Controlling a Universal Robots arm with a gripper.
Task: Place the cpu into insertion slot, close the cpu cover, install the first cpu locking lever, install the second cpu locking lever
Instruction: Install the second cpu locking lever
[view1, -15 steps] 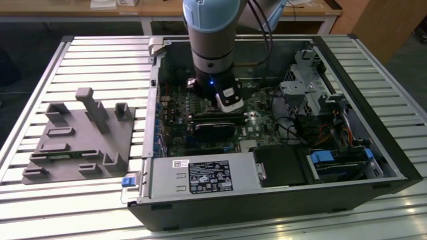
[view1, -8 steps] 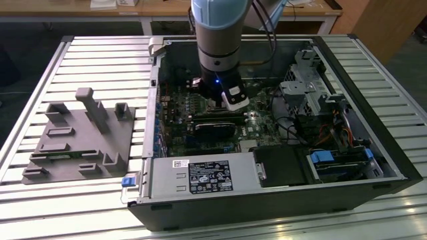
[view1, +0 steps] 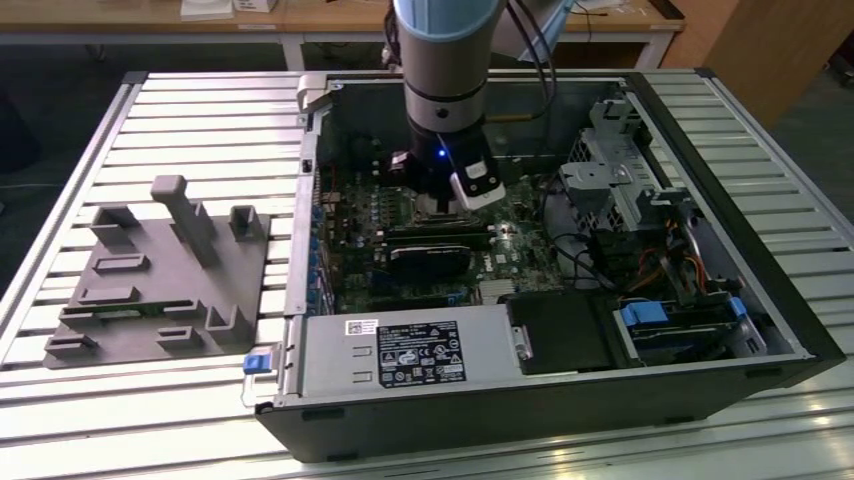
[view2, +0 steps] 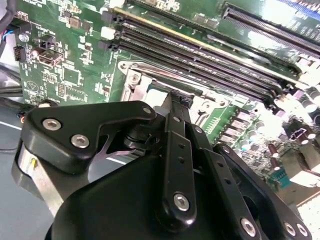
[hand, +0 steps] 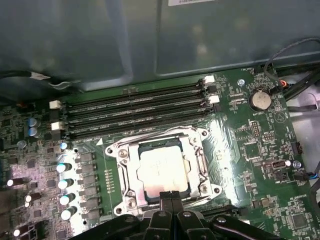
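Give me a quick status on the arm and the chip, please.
Black fingers shut, at socket edge. Grey-tan square cpu seated in silvery-rimmed insertion slot. Nothing blocking.

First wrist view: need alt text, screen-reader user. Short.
A cpu with a dull metal top sits in the square, silver-rimmed insertion slot on a green motherboard, with the gripper, fingertips together, touching its near edge. Four long black memory slots run beside the socket.

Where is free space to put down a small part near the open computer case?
The slatted table is bare behind the grey holder block and, at the exterior view's right, beside the case. Inside the case it is crowded: the gripper sits over the cpu, and cables fill the right.
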